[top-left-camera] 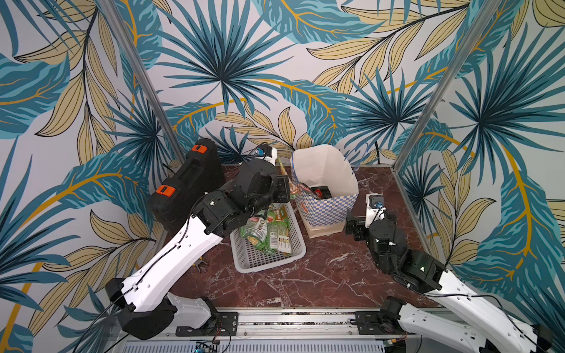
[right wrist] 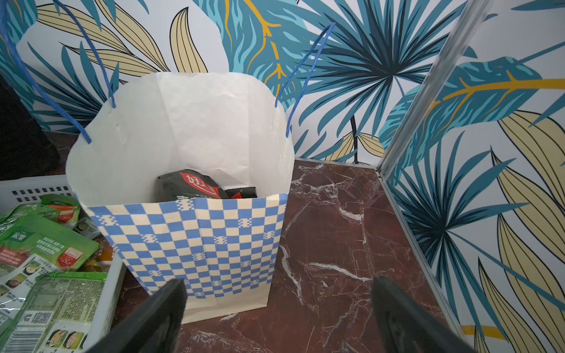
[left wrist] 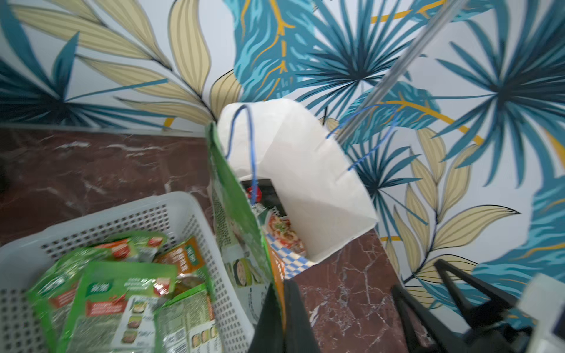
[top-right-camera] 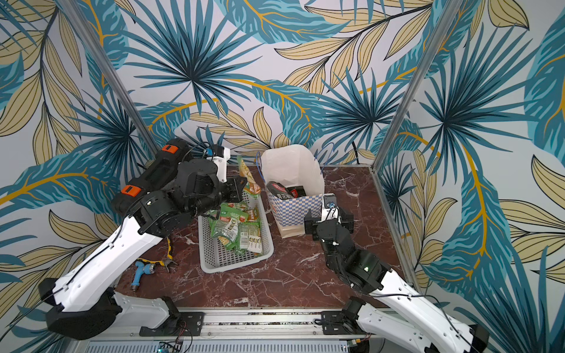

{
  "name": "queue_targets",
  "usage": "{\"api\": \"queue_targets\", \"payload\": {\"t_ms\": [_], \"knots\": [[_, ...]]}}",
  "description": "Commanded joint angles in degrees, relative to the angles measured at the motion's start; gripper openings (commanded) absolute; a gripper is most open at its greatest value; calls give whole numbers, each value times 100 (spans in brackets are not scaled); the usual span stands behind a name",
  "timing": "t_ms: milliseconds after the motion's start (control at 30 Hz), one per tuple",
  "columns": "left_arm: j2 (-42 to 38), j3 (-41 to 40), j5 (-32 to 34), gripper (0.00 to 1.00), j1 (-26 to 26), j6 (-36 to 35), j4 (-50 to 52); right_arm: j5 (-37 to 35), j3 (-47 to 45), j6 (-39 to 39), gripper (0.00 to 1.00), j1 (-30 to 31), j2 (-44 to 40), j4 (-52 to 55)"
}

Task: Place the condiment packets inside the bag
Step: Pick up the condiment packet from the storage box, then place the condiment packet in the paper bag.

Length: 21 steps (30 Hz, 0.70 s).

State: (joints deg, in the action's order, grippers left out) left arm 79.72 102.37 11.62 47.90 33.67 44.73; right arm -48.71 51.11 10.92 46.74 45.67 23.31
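At the bottom centre of the frame, the left gripper [left wrist: 281, 305] has its black jaws closed on the lower edge of a green packet [left wrist: 238, 214], which stands upright and edge-on. Just behind it, at centre, the bag [left wrist: 305, 171] gapes open, cream inside, with a dark pouch [left wrist: 269, 195] lying in it. At lower left a white perforated basket [left wrist: 189, 207] holds more green and orange packets [left wrist: 122, 290] on the red-brown marbled surface [left wrist: 345, 290].

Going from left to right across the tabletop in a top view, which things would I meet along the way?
First the blue nozzle, then pliers, basket, bag, right gripper.
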Motion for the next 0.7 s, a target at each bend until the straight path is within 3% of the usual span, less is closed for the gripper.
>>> {"api": "queue_targets", "payload": {"t_ms": [0,233,533,567,633,667], "knots": [[184,732,-320,0,284,-414,-420,-171,-110,-20,99,-33,-19,-74],[1051,1673,-1002,0,431,-453,-837,-98,-96,-20,100,-33,-5,-59],[2700,3090,-742,0,241,-903,-371,122,-62,-45,99,-33,33,-26],[2843,3177,-761,10,169,-921,-331,153,-58,-42,100,-28,43,-20],[3149,3389,-878,53,18,-980,-167,227,-49,-47,100,-33,93,-19],[3253,3537,-944,63,-33,-1005,-25,254,-41,-49,100,-31,116,-19]]}}
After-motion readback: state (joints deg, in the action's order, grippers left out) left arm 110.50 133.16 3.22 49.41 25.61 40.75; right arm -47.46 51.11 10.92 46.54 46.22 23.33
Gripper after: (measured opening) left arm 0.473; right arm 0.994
